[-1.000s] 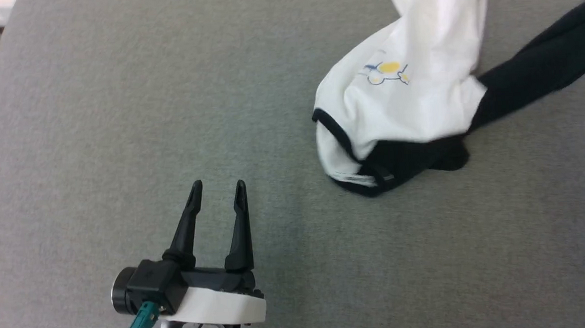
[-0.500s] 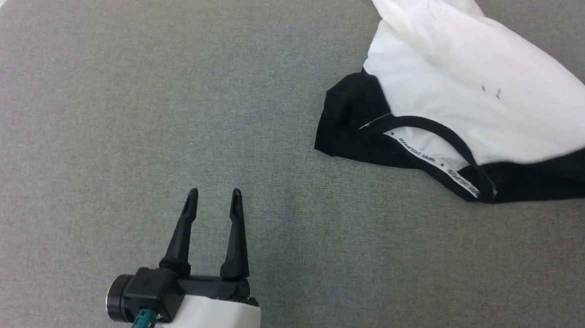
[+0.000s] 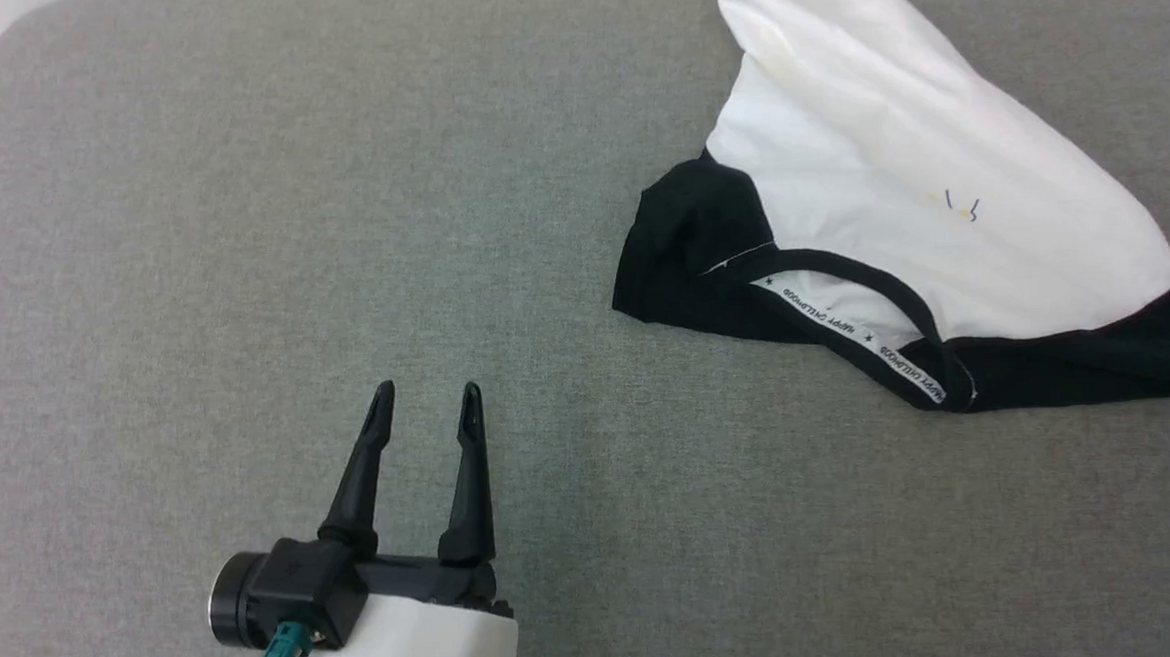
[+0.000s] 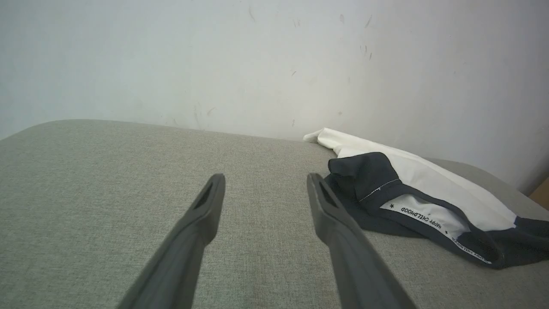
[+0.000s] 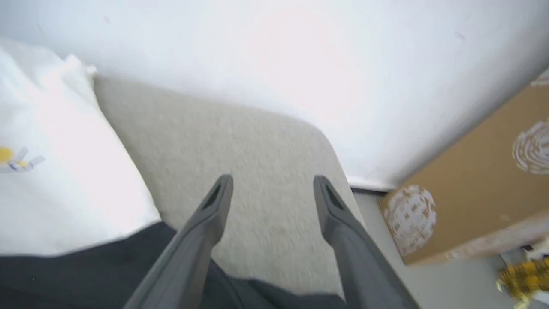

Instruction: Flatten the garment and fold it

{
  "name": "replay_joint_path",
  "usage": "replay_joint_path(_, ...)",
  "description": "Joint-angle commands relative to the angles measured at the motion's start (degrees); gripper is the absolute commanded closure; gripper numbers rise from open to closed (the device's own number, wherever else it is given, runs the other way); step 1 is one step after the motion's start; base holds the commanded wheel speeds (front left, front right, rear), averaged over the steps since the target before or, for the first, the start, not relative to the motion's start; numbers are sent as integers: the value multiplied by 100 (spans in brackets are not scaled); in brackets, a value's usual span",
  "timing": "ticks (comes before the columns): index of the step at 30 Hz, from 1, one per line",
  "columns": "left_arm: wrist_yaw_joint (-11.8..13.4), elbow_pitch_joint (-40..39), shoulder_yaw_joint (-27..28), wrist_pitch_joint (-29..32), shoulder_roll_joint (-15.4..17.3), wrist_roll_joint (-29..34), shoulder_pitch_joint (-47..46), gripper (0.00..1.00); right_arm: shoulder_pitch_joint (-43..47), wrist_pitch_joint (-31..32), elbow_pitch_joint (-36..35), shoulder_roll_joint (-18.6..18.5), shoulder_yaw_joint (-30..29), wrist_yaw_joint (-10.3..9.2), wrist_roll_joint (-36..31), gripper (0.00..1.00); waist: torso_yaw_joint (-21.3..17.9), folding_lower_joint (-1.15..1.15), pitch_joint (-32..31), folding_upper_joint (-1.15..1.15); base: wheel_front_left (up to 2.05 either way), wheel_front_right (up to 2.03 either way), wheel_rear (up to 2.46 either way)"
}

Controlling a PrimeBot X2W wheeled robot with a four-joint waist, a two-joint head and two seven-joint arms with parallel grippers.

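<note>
Well, head view: left pincer (image 3: 426, 390) gapes empty, well apart from the garment (image 3: 887, 172) crumpled at the table's (image 3: 240, 236) far right. Left wrist agrees. Right wrist: right pincer (image 5: 273, 179) wide, empty, by its black sleeve (image 5: 64, 279); grabbing doubled layers could trap creases.

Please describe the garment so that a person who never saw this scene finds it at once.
Find the grey cushion; the left gripper hovers at its near left. The garment lies at the far right: white body, black sleeves. Its white neck tape with small black print sets it apart from the plain grey.
</note>
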Motion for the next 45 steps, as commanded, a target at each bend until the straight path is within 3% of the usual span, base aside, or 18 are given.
replay_joint_path(1, -45, -11, 26, -27, -3, 22, 62, 0, -110, -227, -412, 285, 20, -13, 122, 0, -68, 0, -115, 0, 0, 0, 0)
replay_joint_path(8, -73, -16, 18, -27, -5, -68, 250, 0, 530, -878, -2078, 1791, 427, -13, -35, 0, -145, 0, -410, 0, 0, 0, 0)
replay_joint_path(9, -73, -16, 18, -27, -5, -68, 250, 0, 530, -878, -2078, 1791, 427, -13, -35, 0, -145, 0, -410, 0, 0, 0, 0)
replay_joint_path(12, -64, -13, 16, -27, -5, -101, 350, 0, 1003, -1092, -2461, 2392, 592, -13, -255, 0, -194, 0, -532, 0, 0, 0, 0)
replay_joint_path(15, -78, -2, 6, -27, -6, -113, 409, 0, 1375, -1291, -2684, 2680, 634, -13, -474, 0, -270, 0, -609, 0, 0, 0, 0)
replay_joint_path(22, -347, 289, -264, 290, 217, 158, -139, 0, 1569, -1447, -2754, 2815, 694, -13, -457, 0, -454, 0, -579, 0, 0, 0, 0)
replay_joint_path(28, -741, 920, -770, 1774, 418, 402, -1380, 0, 1360, -1428, -2797, 2818, 768, -13, -437, 0, -547, 0, -345, 0, 0, 0, 0)
replay_joint_path(35, -921, 1820, -1181, 3415, 499, 434, -2748, 0, 1175, -1447, -2720, 2819, 859, -13, -341, 0, -654, 0, 124, 0, 0, 0, 0)
replay_joint_path(45, -984, 2909, -1474, 4407, 698, 205, -3861, 0, 879, -1510, -2588, 2819, 968, -13, -296, 0, -853, 0, 677, 0, 0, 0, 0)
